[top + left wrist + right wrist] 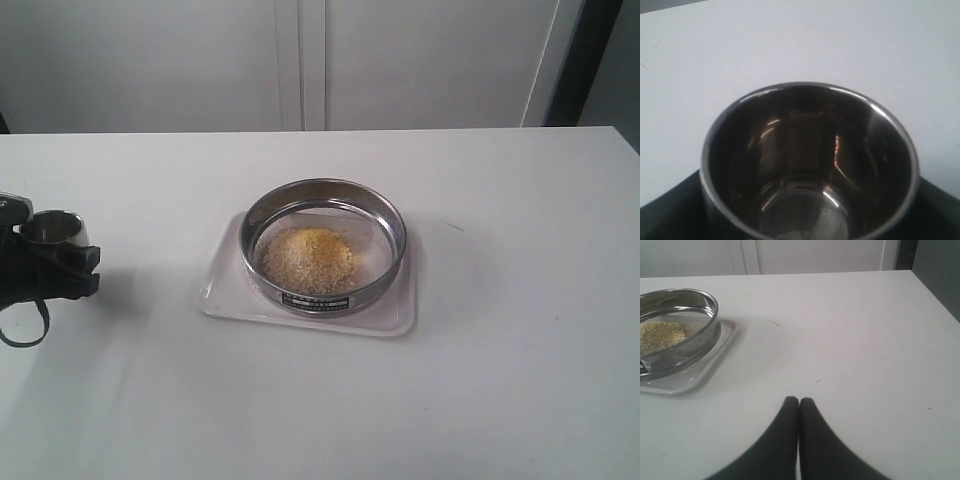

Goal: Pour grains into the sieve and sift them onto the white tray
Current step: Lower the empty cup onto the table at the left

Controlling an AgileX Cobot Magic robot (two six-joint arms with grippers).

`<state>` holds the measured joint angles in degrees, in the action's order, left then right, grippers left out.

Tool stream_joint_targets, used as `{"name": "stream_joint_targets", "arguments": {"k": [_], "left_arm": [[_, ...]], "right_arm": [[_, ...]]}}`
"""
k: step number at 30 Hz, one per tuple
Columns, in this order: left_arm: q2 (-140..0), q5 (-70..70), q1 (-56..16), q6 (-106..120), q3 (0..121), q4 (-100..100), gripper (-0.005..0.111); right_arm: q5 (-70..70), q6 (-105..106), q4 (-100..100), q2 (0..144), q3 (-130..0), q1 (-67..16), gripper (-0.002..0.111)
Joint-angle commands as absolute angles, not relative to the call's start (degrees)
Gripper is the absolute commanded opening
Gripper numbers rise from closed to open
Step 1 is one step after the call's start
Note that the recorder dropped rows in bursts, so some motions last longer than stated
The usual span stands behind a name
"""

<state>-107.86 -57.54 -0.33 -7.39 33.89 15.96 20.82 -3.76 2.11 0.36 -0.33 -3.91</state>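
Observation:
The sieve [323,245], a wide steel ring with a dark label plate, rests on the white tray [400,322] in the middle of the table. A sandy yellow pile of grains [308,258] lies on its mesh. At the far left my left gripper [70,256] is shut on a small steel cup [52,228], held upright. The left wrist view looks down into the cup [805,165], whose inside is bare and shiny, with black fingers [670,215] on either side. My right gripper [799,401] is shut and empty above bare table, right of the sieve [685,340] and tray [715,362].
The white table [520,300] stretches around the tray, with its back edge against a pale wall. A dark strip stands at the back right corner [590,60].

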Motion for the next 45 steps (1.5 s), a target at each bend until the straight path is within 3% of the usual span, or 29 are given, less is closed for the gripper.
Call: {"name": "stream_joint_targets", "arguments": {"k": [1,8,10,20,26,45], "left_arm": [[-108.46,-58.45,-0.15,-7.23,33.71,16.57,0.000],[-108.57,-54.29,-0.15,-7.23,33.71,16.57,0.000],[-108.57,-53.47,-0.15,-7.23,33.71,16.57,0.005],[-108.57,-52.67,-0.15,-9.07,33.71,17.43,0.065],[-107.35,-52.76,-0.15,-9.07,33.71,17.86,0.091],[-93.87,-40.37,-0.15,-9.92,33.71,18.37,0.094]], "right_arm": [[20.12,-3.70,1.71,0.00,0.00,-4.00,0.000],[20.12,-3.70,1.71,0.00,0.00,-4.00,0.000],[20.12,-3.70,1.71,0.00,0.00,-4.00,0.000],[20.12,-3.70,1.71,0.00,0.00,-4.00,0.000],[20.12,-3.70,1.71,0.00,0.00,-4.00,0.000],[20.12,-3.70,1.71,0.00,0.00,-4.00,0.000]]}}
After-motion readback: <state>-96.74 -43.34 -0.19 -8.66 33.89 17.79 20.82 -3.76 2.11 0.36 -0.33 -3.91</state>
